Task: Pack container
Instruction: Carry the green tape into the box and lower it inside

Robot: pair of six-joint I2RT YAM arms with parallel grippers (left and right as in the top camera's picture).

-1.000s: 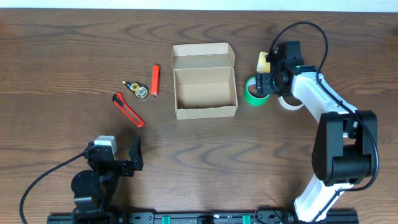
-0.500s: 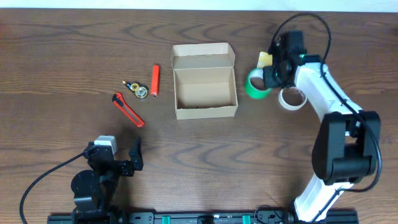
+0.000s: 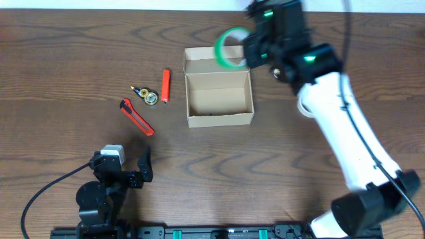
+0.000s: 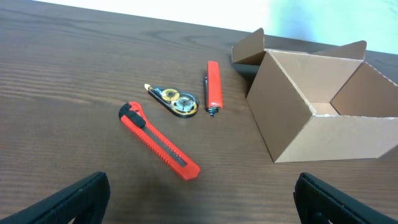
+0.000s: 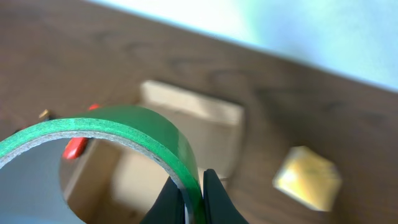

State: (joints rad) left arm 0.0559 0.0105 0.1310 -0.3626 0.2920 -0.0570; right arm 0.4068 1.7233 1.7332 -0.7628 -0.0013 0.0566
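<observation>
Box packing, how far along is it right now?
Nothing is packed yet: the box looks empty, lid open. In hand: the right fingers are shut on the green tape, held above the box's back edge. Left: drop it in, then likely the red cutter, correction tape, red pen and yellow block, all on the table. The left fingers are open.

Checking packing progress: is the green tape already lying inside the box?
No, the green tape is pinched in the right end effector, held in the air above the box.
</observation>
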